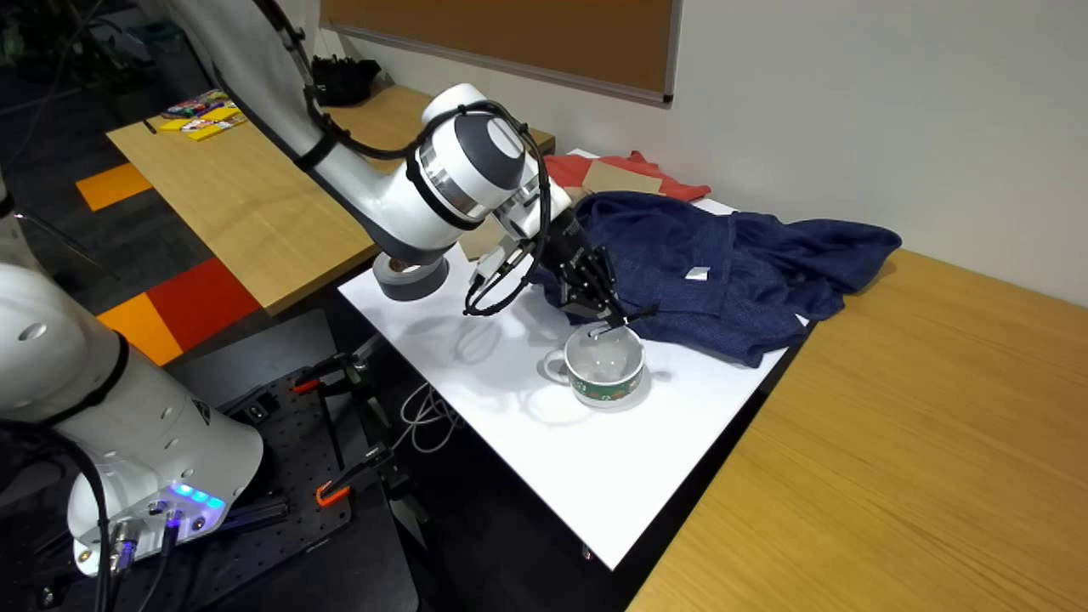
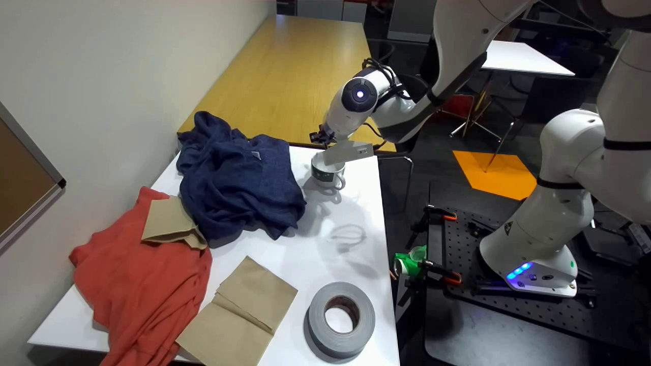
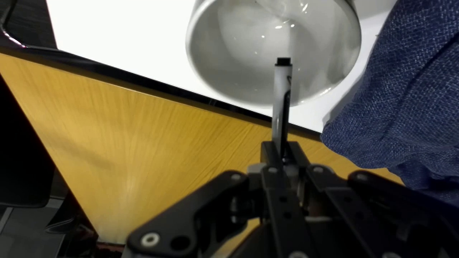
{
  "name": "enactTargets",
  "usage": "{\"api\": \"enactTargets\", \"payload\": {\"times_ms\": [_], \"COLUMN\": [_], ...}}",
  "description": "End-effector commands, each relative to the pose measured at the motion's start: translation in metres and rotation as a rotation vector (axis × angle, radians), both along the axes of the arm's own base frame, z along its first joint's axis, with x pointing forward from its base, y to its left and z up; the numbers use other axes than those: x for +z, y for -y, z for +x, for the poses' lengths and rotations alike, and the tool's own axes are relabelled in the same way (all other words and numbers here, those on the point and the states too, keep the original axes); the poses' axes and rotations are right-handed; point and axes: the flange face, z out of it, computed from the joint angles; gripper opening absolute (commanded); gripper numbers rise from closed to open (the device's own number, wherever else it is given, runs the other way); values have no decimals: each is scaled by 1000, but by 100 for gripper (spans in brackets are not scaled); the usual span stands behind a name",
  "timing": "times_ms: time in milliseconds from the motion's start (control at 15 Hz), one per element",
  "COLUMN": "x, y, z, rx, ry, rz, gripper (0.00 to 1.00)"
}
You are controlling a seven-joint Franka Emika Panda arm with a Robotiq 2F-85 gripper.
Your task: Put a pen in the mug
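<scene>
Wrist view — the hand (image 3: 282, 147) pinches the pen (image 3: 281, 100) — its black end over the mug (image 3: 247, 53).

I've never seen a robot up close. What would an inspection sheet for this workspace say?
Surface: white table, wooden table alongside.
Job's things: white mug upright on the white table; pen, end at the mug's opening, depth unclear.
Clutter: navy cloth near the mug; red cloth, brown paper, tape roll.
Gripper: closed on the pen.
Cables: black cables along the arm; pale cables past the table's edge.
Surroundings: wall with framed brown board.
</scene>
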Motion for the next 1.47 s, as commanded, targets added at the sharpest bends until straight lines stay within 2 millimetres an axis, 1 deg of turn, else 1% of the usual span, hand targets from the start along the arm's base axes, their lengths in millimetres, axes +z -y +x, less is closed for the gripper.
{"api": "enactTargets", "payload": {"times_ms": [0, 267, 467, 533, 600, 733, 933, 1133, 1200, 1333, 1400], "x": [-10, -23, -29, -30, -31, -31, -31, -29, -29, -28, -24], "y": [1, 3, 2, 1, 1, 1, 1, 1, 1, 0, -1], "z": [2, 0, 0, -1, 0, 0, 1, 1, 1, 1, 0], "rx": [-31, -44, -36, -34, -32, -30, -29, -28, -28, -27, -25], "ry": [6, -13, -25, -30, -31, -32, -30, -27, -25, -24, -18], "rz": [-45, -56, -58, -58, -59, -60, -60, -59, -58, -57, -52], "gripper": [3, 3, 3, 36, 38, 50, 74, 95, 100, 100, 100]}}
